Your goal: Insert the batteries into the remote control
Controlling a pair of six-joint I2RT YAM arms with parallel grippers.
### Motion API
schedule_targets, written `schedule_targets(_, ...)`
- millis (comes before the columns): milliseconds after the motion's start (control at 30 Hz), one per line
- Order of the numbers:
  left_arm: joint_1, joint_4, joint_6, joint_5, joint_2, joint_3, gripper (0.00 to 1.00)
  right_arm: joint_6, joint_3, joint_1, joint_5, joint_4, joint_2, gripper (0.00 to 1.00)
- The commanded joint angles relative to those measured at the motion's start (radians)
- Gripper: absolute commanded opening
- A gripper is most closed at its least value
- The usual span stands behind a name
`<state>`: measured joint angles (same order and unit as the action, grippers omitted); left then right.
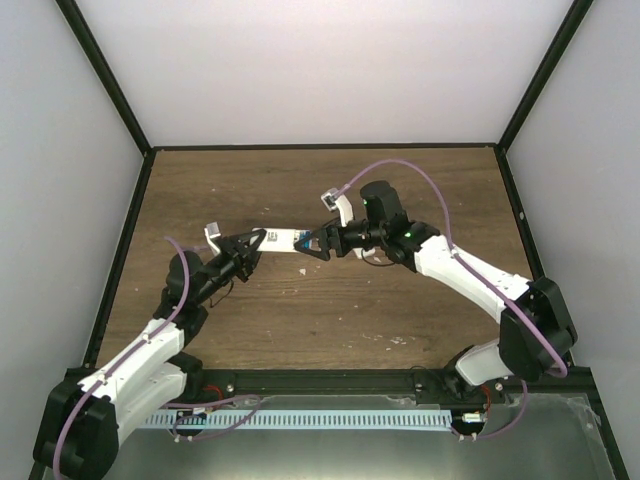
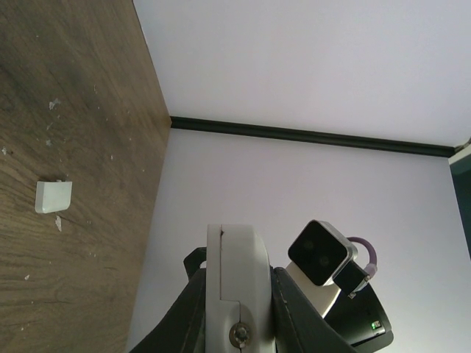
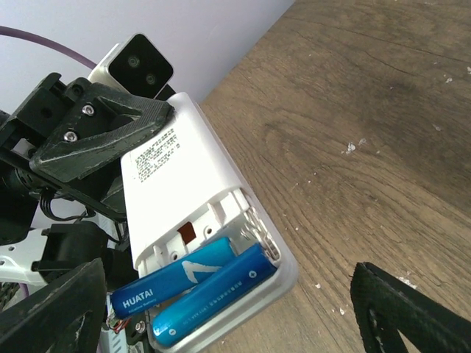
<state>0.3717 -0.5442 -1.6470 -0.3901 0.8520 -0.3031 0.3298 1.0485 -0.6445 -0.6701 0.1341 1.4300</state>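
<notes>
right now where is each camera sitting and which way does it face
Top external: above, behind the arm bases, looking down at the table; left claw and right claw meet at the remote control.
Left wrist: behind its shut claw, facing a wall, loose cover on the table.
Right wrist: behind its spread fingers, facing the batteries in the remote.
Shared: left wrist camera and right wrist camera see each other.
</notes>
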Motion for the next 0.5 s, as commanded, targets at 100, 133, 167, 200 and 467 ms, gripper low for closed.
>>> schedule_targets(100,-0.004,-0.04,-0.016,-0.01,0.009,-0.019,0.0,-0.009,0.045,0.005,-0.021,-0.033,0.02,0.8)
schedule_targets(133,-0.004,-0.042,-0.016,-0.009,0.009,-0.02,0.0,-0.01,0.046,0.005,-0.02,-0.034,0.022,0.8)
schedule_targets(167,-0.004,-0.045,-0.016,-0.009,0.01,-0.019,0.0,-0.011,0.048,0.005,-0.022,-0.035,0.025,0.79)
schedule_targets(200,-0.004,-0.043,-0.016,-0.01,0.01,-0.02,0.0,-0.013,0.05,0.005,-0.022,-0.034,0.027,0.78)
schedule_targets(467,-0.004,-0.048,-0.018,-0.009,0.011,-0.017,0.0,-0.023,0.059,0.005,-0.025,-0.028,0.037,0.72)
